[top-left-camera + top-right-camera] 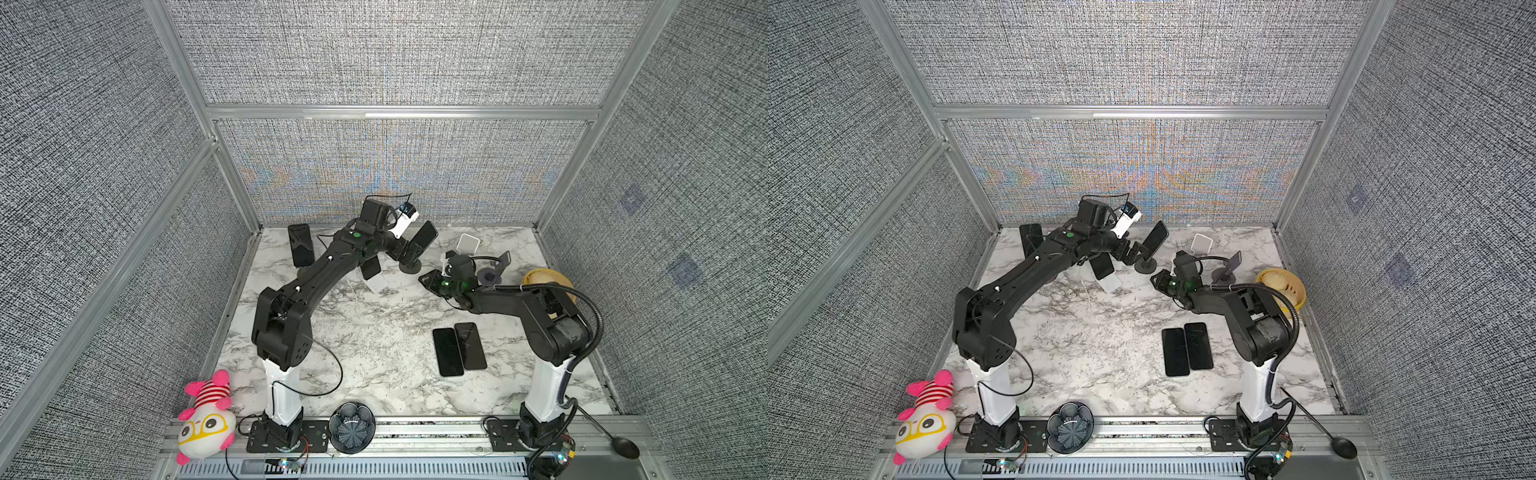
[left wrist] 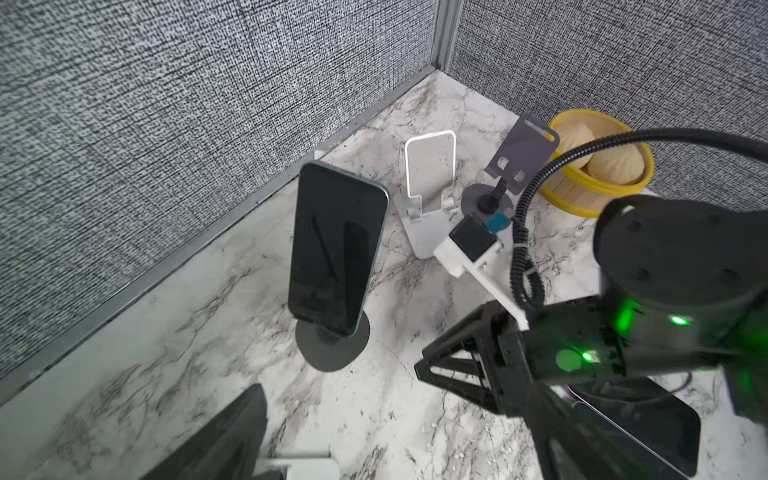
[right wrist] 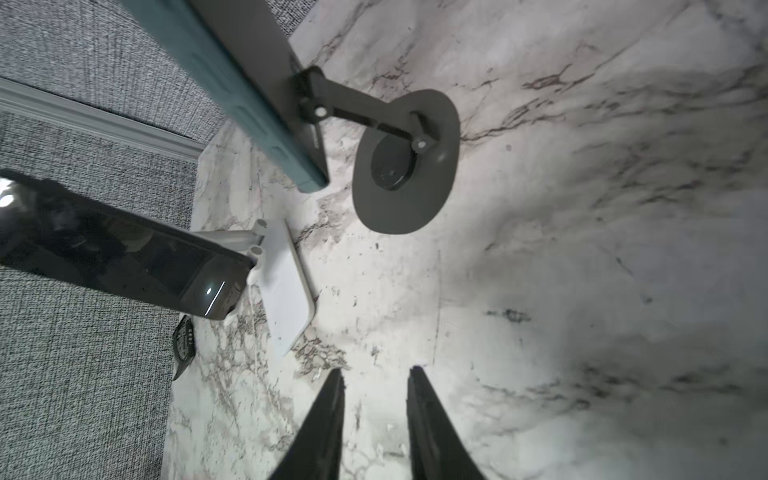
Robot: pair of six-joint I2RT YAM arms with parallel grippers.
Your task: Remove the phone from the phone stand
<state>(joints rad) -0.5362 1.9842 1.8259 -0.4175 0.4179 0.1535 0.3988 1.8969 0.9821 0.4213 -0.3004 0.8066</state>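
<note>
Black phone (image 2: 336,249), grey stand (image 2: 332,351), white-marbled table (image 2: 199,332)

Left gripper (image 1: 402,250) wide; right gripper (image 3: 377,370) ajar

**Marble-look table w/ stands, phones, basket**

White table (image 1: 374,332) w/ grey veins, seen from above. Along the back, L to R in both top views:
- black phone (image 1: 300,245), propped up near the back-L corner
- white stand (image 1: 380,284), its flat foot on the top
- dark stand (image 1: 409,266) on a round foot
- second white stand (image 1: 467,245)
- grey stand (image 1: 503,261), also on a round foot
- yellow basket (image 2: 582,203) by the R edge

Toward front R, a flat phone (image 1: 448,353) and second flat phone (image 1: 471,345) lie side by side, edges touching.
</note>
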